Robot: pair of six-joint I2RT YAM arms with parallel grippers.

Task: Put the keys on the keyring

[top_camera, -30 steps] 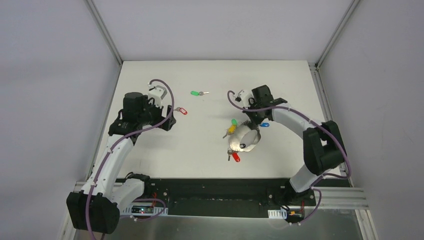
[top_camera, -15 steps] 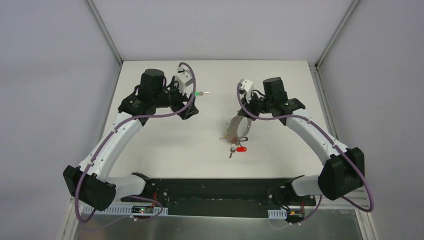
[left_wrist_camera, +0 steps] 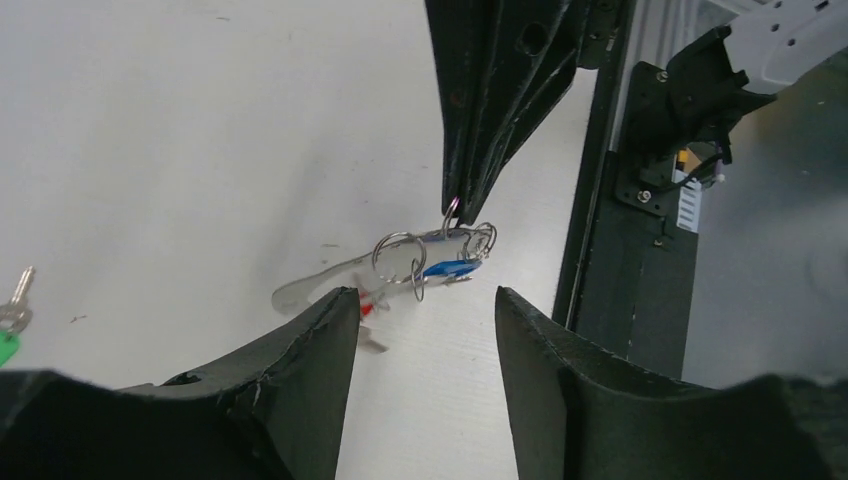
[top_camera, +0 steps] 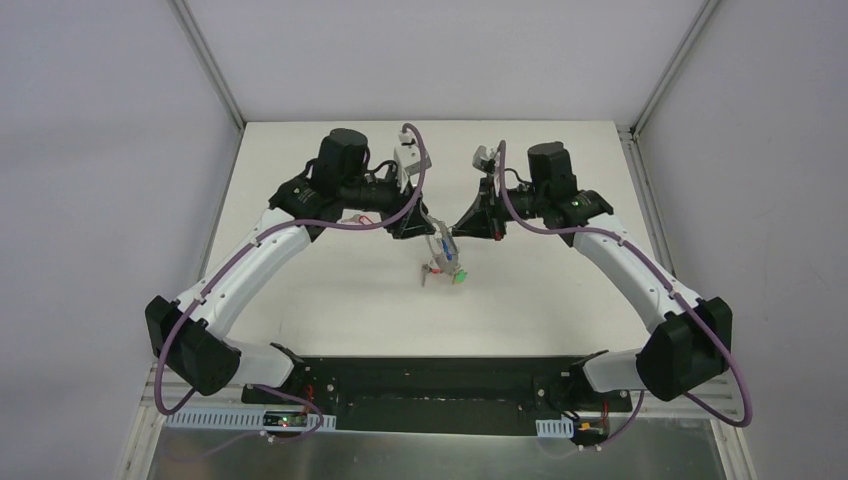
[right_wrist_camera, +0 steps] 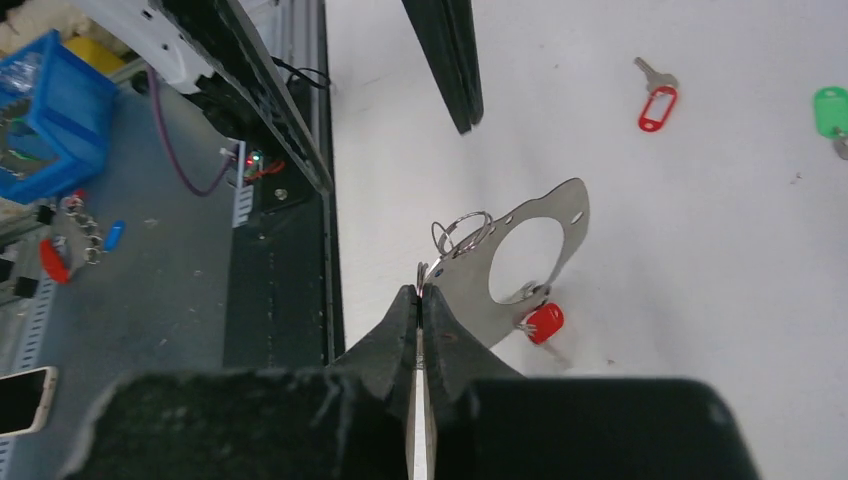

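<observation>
The keyring (right_wrist_camera: 560,215) is a flat silver ring. It hangs tilted above the table, blurred in the left wrist view (left_wrist_camera: 320,282). It carries small split rings (left_wrist_camera: 400,245) and keys with blue (left_wrist_camera: 448,269), red (right_wrist_camera: 545,322) and green (top_camera: 460,277) tags. My right gripper (right_wrist_camera: 421,292) is shut on its edge at a split ring; it also shows from above (top_camera: 458,228). My left gripper (left_wrist_camera: 425,310) is open and empty. It faces the keyring from the left, a short gap away (top_camera: 418,225). A loose red-tagged key (right_wrist_camera: 655,100) and a green-tagged key (right_wrist_camera: 830,110) lie on the table.
The black base rail (top_camera: 430,375) runs along the table's near edge. Off the table, a blue bin (right_wrist_camera: 40,110) and a phone (right_wrist_camera: 25,400) lie beyond that edge. Metal frame posts (top_camera: 205,60) stand at the back corners.
My left arm swung right from the table's left side to the centre. My right gripper raised the keyring off the table and carried it left, so both grippers now face each other.
</observation>
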